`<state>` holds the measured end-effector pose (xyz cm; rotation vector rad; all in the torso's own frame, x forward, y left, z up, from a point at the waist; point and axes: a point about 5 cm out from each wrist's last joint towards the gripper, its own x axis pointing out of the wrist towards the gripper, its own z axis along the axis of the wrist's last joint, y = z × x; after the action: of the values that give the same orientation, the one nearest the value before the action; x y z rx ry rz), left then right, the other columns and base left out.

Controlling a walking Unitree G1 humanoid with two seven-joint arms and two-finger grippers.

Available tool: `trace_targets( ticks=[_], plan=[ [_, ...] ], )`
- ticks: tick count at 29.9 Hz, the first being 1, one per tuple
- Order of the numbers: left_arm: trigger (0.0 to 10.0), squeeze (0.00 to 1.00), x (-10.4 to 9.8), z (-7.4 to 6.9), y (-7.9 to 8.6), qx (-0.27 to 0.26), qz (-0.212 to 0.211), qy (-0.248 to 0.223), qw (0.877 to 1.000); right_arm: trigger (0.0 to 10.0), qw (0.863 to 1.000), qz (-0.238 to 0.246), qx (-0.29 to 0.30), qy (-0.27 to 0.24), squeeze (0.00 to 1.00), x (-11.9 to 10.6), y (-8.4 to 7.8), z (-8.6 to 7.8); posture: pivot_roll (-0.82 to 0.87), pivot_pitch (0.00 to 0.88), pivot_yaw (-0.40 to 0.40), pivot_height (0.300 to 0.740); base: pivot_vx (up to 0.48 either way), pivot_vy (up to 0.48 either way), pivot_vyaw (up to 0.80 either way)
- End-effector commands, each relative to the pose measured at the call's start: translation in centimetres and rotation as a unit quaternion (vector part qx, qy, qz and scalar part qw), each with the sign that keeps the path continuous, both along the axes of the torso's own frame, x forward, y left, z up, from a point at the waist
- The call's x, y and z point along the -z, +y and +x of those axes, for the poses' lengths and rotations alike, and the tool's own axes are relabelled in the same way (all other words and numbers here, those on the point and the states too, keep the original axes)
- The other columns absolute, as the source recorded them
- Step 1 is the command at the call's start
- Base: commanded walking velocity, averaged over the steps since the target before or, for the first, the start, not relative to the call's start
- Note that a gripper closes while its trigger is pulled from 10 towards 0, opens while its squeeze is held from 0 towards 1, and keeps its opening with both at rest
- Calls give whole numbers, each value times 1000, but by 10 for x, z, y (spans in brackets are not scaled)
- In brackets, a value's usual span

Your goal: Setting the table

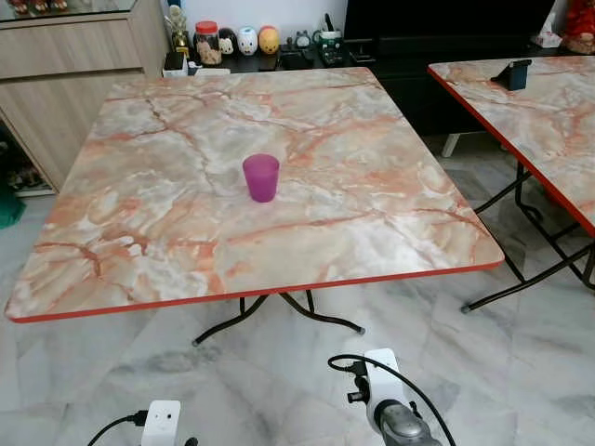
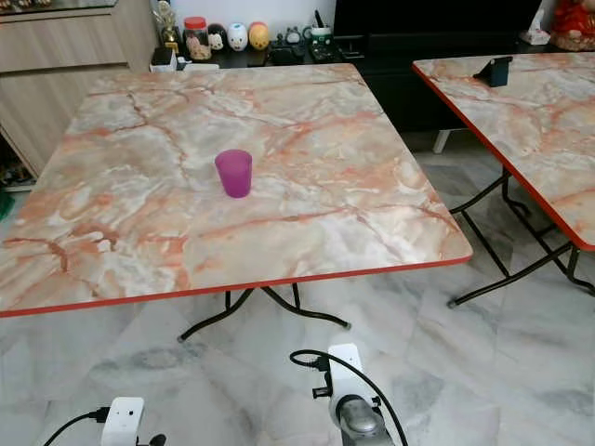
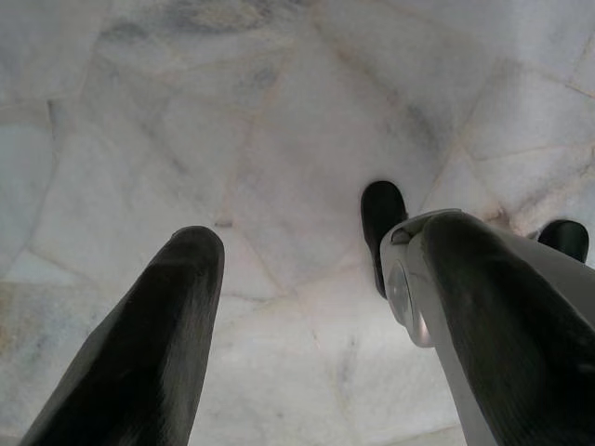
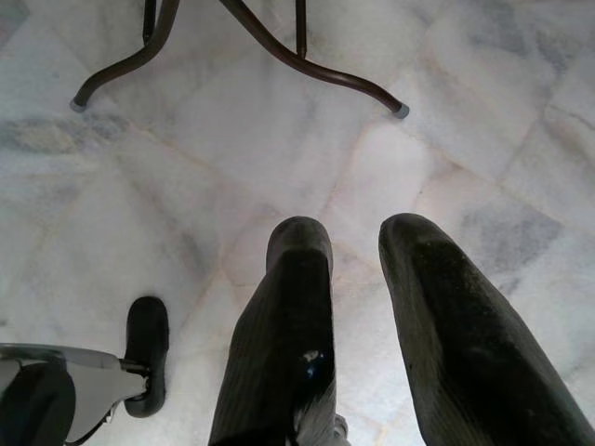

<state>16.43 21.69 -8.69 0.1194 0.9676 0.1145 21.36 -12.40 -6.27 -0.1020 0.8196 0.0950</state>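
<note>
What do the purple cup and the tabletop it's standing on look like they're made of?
The cup looks like translucent purple plastic: light glows through its wall. The tabletop has a glossy pink-orange marble pattern, but its thin red edge suggests printed laminate, not stone.

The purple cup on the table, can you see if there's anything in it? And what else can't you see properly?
- Purple cup: the head views look down at it, but it's too small and blurry to make out anything inside.
- Jars and figurines behind the marble table: too small to identify.
- Second table: cut off by the right edge.
- Dark object on it: too small to name.
- Both arms: cut off by the bottom edge of the head views.
</note>
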Motion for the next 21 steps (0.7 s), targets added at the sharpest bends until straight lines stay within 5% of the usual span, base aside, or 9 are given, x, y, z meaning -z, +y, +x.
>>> trace_targets(
  ticks=[1, 21],
  plan=[
    [10000, 0, 2, -4, 0, 9, 4, 8, 1000, 10000, 1000, -1, -4, 4, 0, 0, 2, -2, -9, 11, -17, 740, 0, -251, 0],
    [10000, 0, 3, -6, 0, 15, 5, 12, 1000, 10000, 999, -9, -12, 33, 0, 14, -10, -16, -15, 0, -23, 740, 0, -261, 0]
  ],
)
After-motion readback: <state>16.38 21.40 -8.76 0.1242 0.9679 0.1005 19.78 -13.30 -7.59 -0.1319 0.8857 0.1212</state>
